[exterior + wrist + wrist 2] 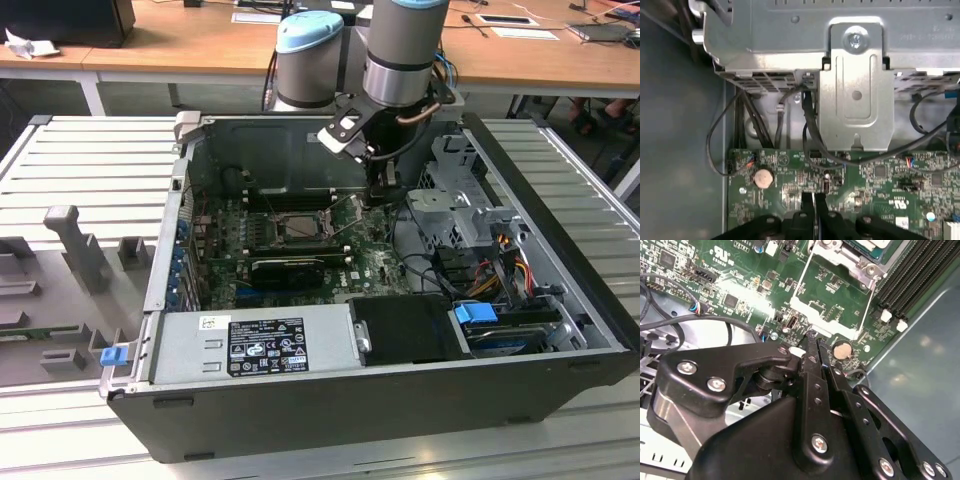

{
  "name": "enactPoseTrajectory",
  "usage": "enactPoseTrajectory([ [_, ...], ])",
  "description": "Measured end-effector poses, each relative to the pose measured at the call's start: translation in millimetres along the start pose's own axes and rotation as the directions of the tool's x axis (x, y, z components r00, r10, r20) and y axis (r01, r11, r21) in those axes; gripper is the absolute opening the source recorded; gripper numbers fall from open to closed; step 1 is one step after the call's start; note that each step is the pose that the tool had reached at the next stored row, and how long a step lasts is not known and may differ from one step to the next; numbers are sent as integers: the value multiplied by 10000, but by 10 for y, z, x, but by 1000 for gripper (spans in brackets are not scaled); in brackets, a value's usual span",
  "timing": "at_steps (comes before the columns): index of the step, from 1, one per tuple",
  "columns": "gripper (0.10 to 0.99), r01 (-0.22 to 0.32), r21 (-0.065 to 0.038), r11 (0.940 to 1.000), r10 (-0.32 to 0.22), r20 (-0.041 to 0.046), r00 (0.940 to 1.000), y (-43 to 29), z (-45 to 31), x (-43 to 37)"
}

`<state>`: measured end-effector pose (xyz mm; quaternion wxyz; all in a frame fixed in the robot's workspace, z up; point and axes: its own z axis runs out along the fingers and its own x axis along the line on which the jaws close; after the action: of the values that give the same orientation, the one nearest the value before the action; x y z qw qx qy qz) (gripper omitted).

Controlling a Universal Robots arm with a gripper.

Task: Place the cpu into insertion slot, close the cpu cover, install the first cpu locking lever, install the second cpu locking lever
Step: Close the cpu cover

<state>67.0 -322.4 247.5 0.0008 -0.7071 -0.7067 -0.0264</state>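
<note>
End effector (815, 342) pinched shut, tips pointing down beside insertion slot (298, 228).

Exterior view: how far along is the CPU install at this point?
Cover looks flat on the slot, so the cpu is likely beneath, though hidden. The gripper, jaws shut and empty, hovers at the board beside the slot. A lever appears raised, so latching looks undone.
</note>
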Motion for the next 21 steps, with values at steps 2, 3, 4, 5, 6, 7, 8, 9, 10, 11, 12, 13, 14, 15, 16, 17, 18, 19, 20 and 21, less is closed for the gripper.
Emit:
enactPoseTrajectory([
  [2,157,-1,0,10000,1,0,10000,4,32,-1],
  [3,157,-1,41,10000,1,3,10000,5,32,-2],
  [4,157,-8,211,9998,8,0,10000,5,32,-1],
  [5,157,-13,367,9993,13,0,10000,5,31,-1],
  [6,157,-18,466,9989,18,4,10000,5,26,-1],
  [7,157,-19,530,9986,19,5,10000,5,17,-1],
  [8,157,-21,571,9984,21,2,10000,6,6,0],
  [9,157,-23,606,9982,23,2,10000,6,-4,0],
  [10,157,-27,626,9980,27,0,10000,2,-7,0],
  [11,157,-25,627,9980,25,1,10000,-13,-8,1],
  [12,157,-23,628,9980,23,2,10000,-26,-9,0],
  [13,157,-23,628,9980,23,2,10000,-39,-10,0],
  [14,157,-24,628,9980,24,2,10000,-53,-10,0],
  [15,157,-24,628,9980,24,2,10000,-73,-11,0],
  [16,157,-24,628,9980,24,2,10000,-85,-11,0],
  [17,157,-25,628,9980,25,2,10000,-96,-12,0],
  [18,157,-25,628,9980,25,2,10000,-107,-12,0],
  [19,157,-24,627,9980,24,2,10000,-117,-12,0],
  [20,157,-23,627,9980,23,2,10000,-136,-13,0],
  [21,157,-23,628,9980,23,2,10000,-150,-14,0],
])
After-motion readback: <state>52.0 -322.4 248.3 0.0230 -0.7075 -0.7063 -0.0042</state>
